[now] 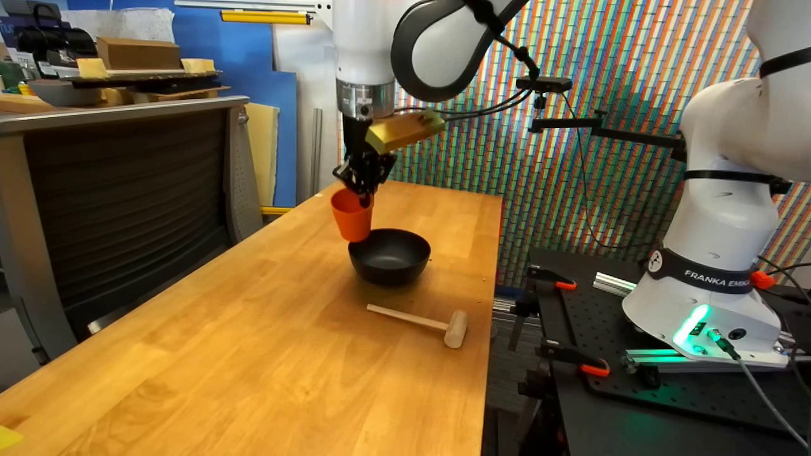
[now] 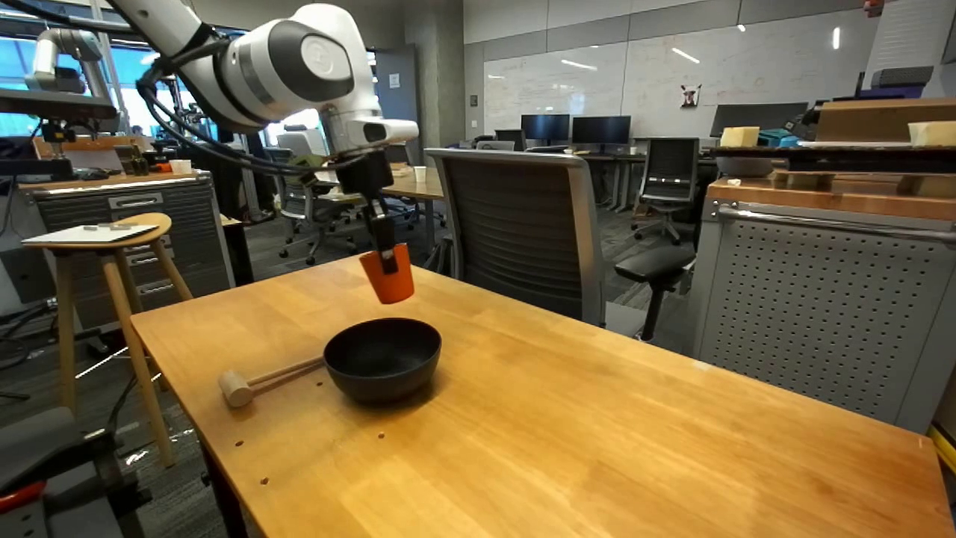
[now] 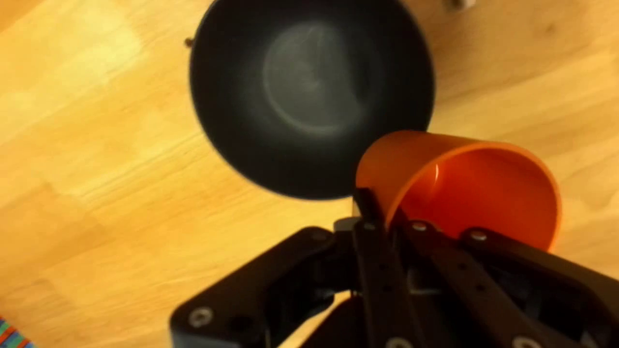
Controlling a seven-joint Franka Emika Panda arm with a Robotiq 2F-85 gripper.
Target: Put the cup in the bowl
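Note:
The orange-red cup (image 1: pixel 350 220) is held in the air, tilted, in both exterior views (image 2: pixel 397 287). My gripper (image 1: pixel 365 197) is shut on the cup's wall, one finger inside and one outside; this also shows in the wrist view, with the gripper (image 3: pixel 382 215) below the cup (image 3: pixel 488 188). The black bowl (image 1: pixel 389 269) stands upright on the table; nothing is seen inside it in the wrist view (image 3: pixel 312 77). The cup is above and beside the bowl's edge and overlaps its rim in the wrist view. In an exterior view the cup hangs above and behind the bowl (image 2: pixel 381 381).
A wooden mallet (image 1: pixel 418 322) lies on the table (image 1: pixel 272 354) near the bowl; it also shows in an exterior view, its head (image 2: pixel 236 388) left of the bowl. A grey chair (image 2: pixel 515 232) stands against the table's far side.

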